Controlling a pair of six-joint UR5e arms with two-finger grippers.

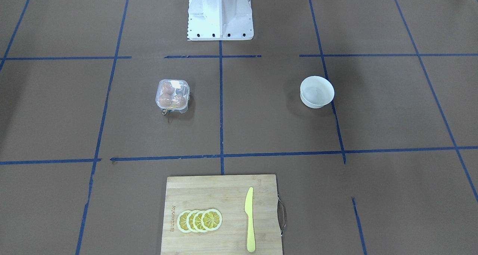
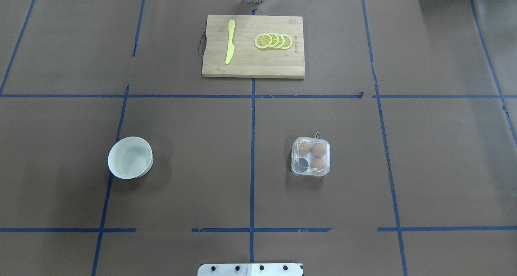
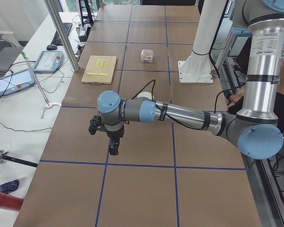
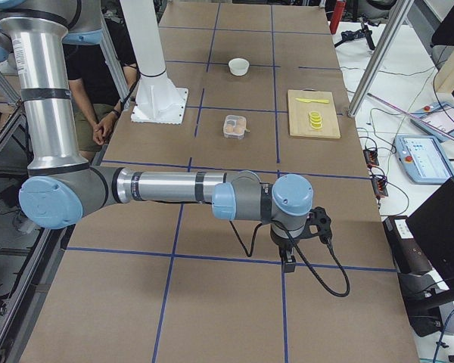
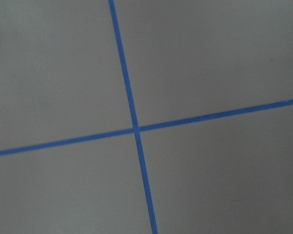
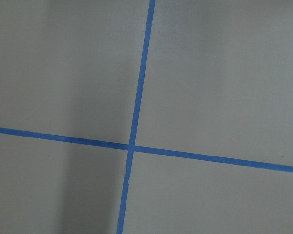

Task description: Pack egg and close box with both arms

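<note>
The box sits on the right half of the bench, about midway between the near and far edges; its clear lid looks to be down. Three eggs show through it, two in the far cells and one in the near right cell; the near left cell reads dark. Both grippers are well apart from the box, out towards the two ends of the bench. The left gripper hangs fingers-down above the paper near the left end; it shows only in the side view, so I cannot tell how its jaws stand, but they hold nothing. The right gripper hangs the same way near the right end; again only a side view, again I cannot tell how the jaws stand, but they are empty. Each wrist camera sees just brown paper and a blue tape cross. A white bowl stands on the left half, level with the box. A wooden board lies at the middle of the far edge; a yellow knife and a row of overlapping lemon slices rest on it, apart from each other.
</note>
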